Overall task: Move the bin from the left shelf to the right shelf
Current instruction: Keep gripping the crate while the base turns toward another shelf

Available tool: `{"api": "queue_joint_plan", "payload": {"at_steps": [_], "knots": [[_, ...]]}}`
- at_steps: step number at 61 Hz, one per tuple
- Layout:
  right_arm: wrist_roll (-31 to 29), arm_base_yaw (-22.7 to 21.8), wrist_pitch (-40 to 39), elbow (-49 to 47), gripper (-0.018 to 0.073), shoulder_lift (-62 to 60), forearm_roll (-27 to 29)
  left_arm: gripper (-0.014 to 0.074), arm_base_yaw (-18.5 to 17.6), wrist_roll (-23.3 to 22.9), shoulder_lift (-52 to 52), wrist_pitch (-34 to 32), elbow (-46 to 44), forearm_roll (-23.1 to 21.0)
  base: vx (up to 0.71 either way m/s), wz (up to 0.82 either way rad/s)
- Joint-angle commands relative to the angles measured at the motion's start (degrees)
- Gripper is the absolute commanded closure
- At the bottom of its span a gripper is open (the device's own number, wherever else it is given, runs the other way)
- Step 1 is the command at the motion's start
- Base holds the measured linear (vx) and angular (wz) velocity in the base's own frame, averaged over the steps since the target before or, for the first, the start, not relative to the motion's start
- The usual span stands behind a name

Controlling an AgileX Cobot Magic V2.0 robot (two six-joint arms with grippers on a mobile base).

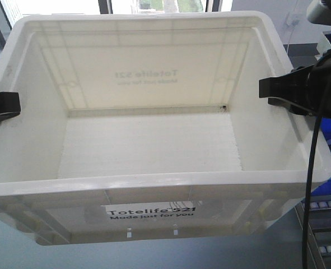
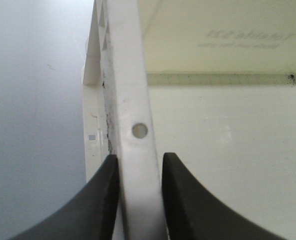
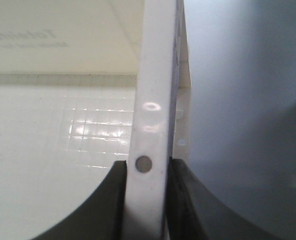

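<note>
The white bin fills the front view, empty, with black "Totelife 521" print on its near wall. It hangs in the air between my two grippers. My left gripper is shut on the bin's left rim, one black finger outside the wall and one inside. My right gripper is shut on the right rim, its fingers pressed against both faces of the rim beside a small round hole.
Blue plastic bins and metal rack rails with small rollers stand at the right edge of the front view. A window shows behind the bin. A black cable hangs from my right arm. Grey floor lies below.
</note>
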Motion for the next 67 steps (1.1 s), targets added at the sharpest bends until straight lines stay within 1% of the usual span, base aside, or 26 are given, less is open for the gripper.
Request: {"api": "queue_joint_plan", "payload": {"at_steps": [1,35,67], "knots": [[-1.9,-0.8,-5.8,-2.2,0.0564,-2.1,-6.0,0.0492,0.3,1.5,-1.4,-5.1,-2.1,5.7,0.29,-0.06],[-1.9,-0.8,-5.8,-2.2,0.0564,-2.1,-6.0,0.0492,0.3,1.5,-1.4,-5.1,-2.1,5.7,0.28,0.00],[-1.9,-0.8,-5.8,-2.2,0.0564,-2.1,-6.0,0.0492,0.3,1.5,-1.4,-5.1,-2.1,5.7,0.21,0.07]]}}
